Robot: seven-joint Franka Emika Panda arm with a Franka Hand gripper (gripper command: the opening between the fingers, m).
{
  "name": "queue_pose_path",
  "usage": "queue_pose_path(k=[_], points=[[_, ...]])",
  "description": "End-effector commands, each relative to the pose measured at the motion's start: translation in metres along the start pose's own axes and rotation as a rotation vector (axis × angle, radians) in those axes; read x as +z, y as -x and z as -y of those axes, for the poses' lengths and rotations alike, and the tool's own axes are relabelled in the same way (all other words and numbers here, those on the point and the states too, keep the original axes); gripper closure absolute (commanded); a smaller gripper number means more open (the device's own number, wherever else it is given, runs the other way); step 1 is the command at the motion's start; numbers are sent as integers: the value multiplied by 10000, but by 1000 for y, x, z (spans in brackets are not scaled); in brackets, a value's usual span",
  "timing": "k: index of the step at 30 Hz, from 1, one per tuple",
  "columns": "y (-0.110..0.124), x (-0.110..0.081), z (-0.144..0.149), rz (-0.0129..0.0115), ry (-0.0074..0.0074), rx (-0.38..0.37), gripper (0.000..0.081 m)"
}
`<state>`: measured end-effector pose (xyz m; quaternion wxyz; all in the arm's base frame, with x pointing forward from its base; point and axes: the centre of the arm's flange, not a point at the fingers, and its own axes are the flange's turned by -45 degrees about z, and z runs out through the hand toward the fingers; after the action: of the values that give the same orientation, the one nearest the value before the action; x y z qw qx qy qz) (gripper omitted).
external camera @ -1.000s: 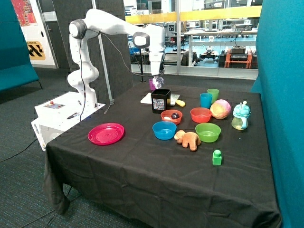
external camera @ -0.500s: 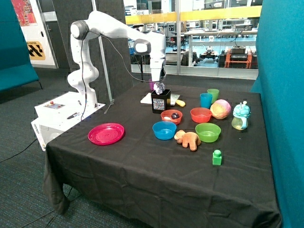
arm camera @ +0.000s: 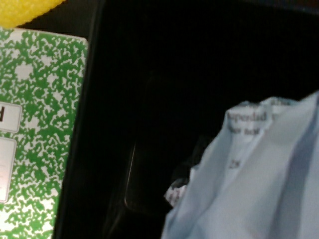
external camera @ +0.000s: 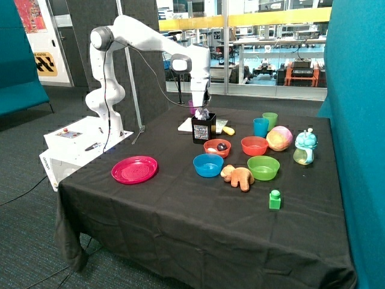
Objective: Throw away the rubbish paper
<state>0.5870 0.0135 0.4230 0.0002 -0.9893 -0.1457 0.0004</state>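
Note:
My gripper (external camera: pixel 203 111) hangs straight down over the small black bin (external camera: pixel 203 130) at the back of the table. It is shut on a crumpled ball of white rubbish paper (external camera: pixel 203 113), which sits at the bin's mouth, just above the rim. In the wrist view the printed, crumpled paper (arm camera: pixel 254 174) fills the near corner and the dark inside of the bin (arm camera: pixel 164 99) lies behind it. My fingers themselves are hidden by the paper.
A green-and-white notebook (arm camera: pixel 35 139) and a yellow thing (arm camera: pixel 25 9) lie beside the bin. In front of it stand red bowls (external camera: pixel 217 147) (external camera: pixel 254 145), a blue bowl (external camera: pixel 208 165), a green bowl (external camera: pixel 263 167) and an orange plush toy (external camera: pixel 239 176). A pink plate (external camera: pixel 135 169) lies apart.
My gripper has come down with the paper ball from above the bin to its mouth. Nothing else on the table has moved.

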Motion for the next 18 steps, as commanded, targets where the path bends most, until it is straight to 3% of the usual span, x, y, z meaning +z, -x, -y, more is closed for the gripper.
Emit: queue_pose_path(k=[1, 6, 18], points=[[-2, 6, -4, -7, 4, 91, 168], [-2, 7, -5, -7, 4, 116, 115], [-1, 9, -6, -7, 4, 75, 80]])
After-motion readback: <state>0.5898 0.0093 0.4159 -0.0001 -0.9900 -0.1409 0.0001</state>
